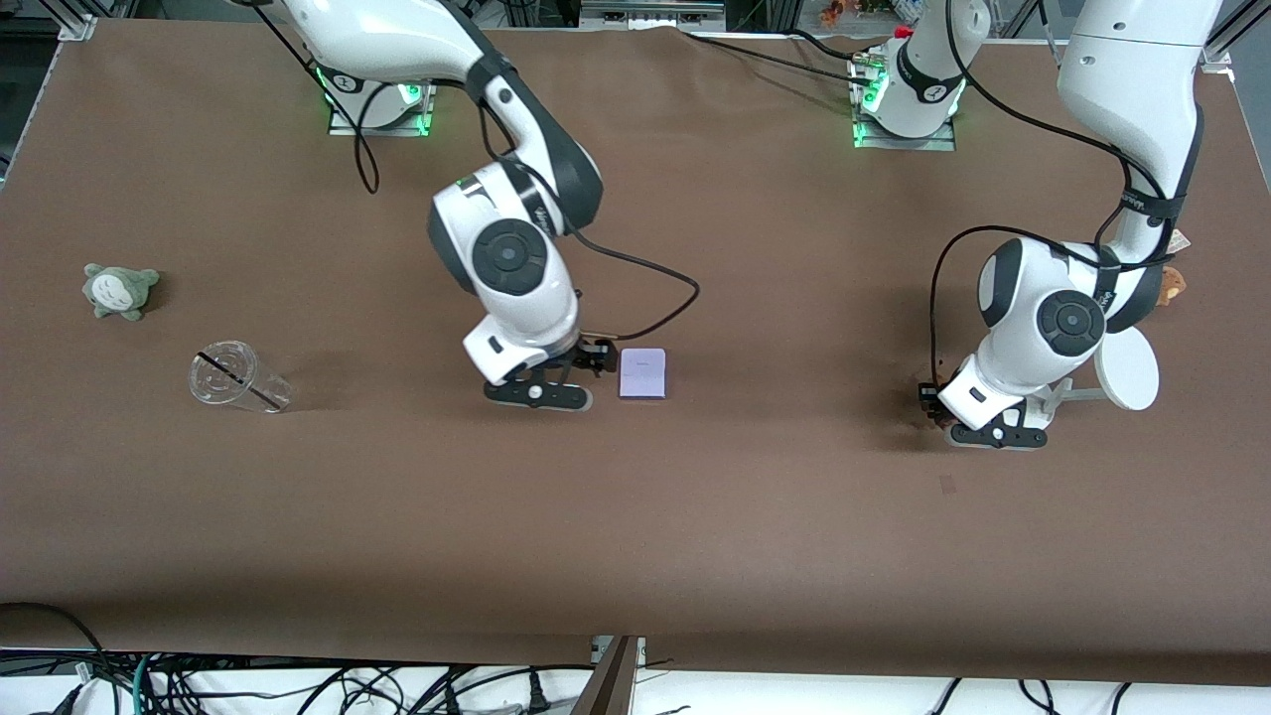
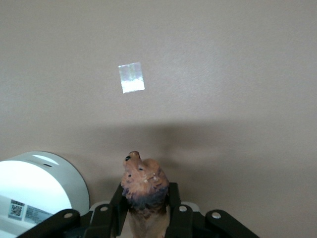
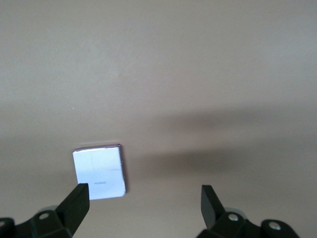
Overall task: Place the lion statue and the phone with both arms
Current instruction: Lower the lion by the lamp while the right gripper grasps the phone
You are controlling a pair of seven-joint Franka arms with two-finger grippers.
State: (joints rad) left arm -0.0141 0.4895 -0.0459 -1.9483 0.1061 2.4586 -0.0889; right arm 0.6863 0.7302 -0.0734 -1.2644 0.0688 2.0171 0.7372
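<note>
You've got: left gripper [image 2: 144, 218] clenched on lion statue [image 2: 143, 186], low over table [image 1: 755, 516] beside white stand [image 1: 1127, 369]; right gripper [image 3: 143, 201] spread wide, holding nothing, w/ phone [image 1: 642, 373] flat on table just beside it.

You get even, bright overhead light with no harsh glare on the table [image 1: 695, 516]. Soft shadows pool beneath each arm and stretch ahead of the jaws in both wrist views. The phone [image 3: 100, 171] just past one right fingertip is washed out pale. The lion statue [image 2: 143, 186] between the left jaws looks slightly soft, close to the lens.
</note>
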